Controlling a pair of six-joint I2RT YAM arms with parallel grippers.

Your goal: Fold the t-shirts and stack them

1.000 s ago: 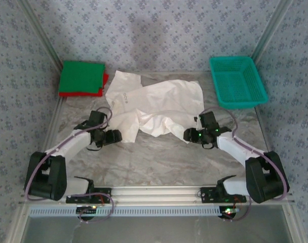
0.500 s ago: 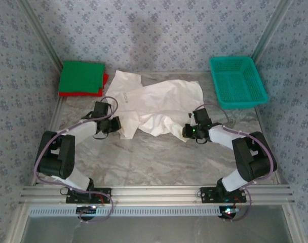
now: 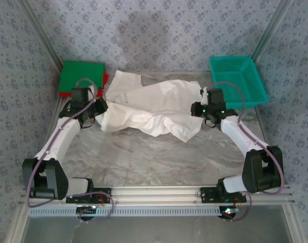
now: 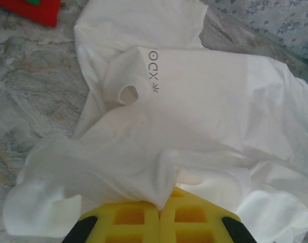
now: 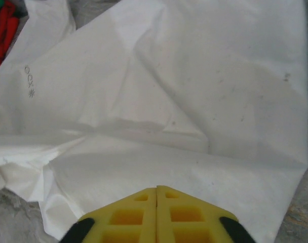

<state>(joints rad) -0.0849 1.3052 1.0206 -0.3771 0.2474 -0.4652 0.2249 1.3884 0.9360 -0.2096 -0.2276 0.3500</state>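
Observation:
The wrinkled off-white t-shirt lies spread across the middle of the table, its printed neck label facing up. My left gripper is at the shirt's left edge, and its yellow fingers are shut on a bunched fold of the cloth. My right gripper is at the shirt's right edge, shut but empty, above the cloth. The folded green t-shirt rests on the folded red t-shirt at the back left corner.
A teal mesh basket stands at the back right, just behind the right wrist. Patterned walls close in the back and sides. An aluminium rail runs along the near edge by the arm bases.
Both grippers have moved away from the near side and outward, the left toward the green and red stack and the right toward the basket. The white shirt's left edge went with the left one, and it is now lifted off the table.

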